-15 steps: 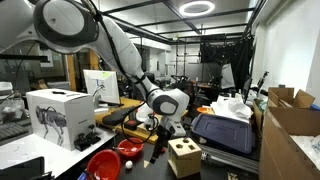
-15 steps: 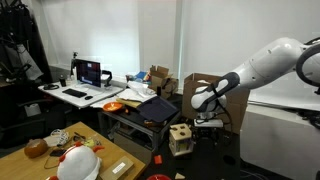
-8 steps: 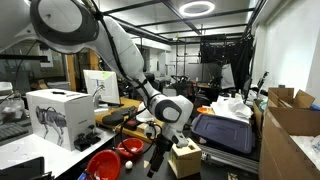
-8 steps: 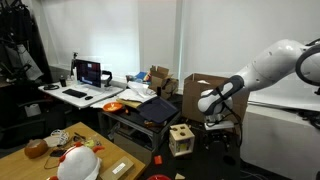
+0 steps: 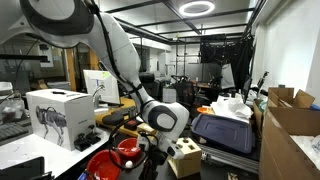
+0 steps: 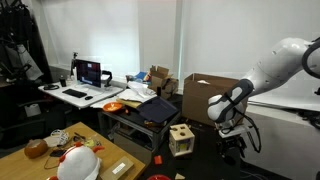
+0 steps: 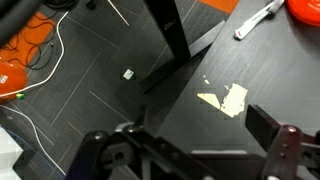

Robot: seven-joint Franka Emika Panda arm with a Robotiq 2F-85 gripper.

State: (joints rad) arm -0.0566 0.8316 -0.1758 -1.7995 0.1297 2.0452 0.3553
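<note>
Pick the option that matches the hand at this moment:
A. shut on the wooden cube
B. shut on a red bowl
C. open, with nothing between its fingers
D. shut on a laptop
C: in the wrist view the hand has its fingers spread wide with only a dark surface showing between them, and in an exterior view the wooden cube sits apart from it.

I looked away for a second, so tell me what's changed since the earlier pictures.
The arm swung down and sideways, away from the wooden cube, carrying the tool lower. The tool stayed open and empty. The cube, hard hat and laptop did not move.
</note>
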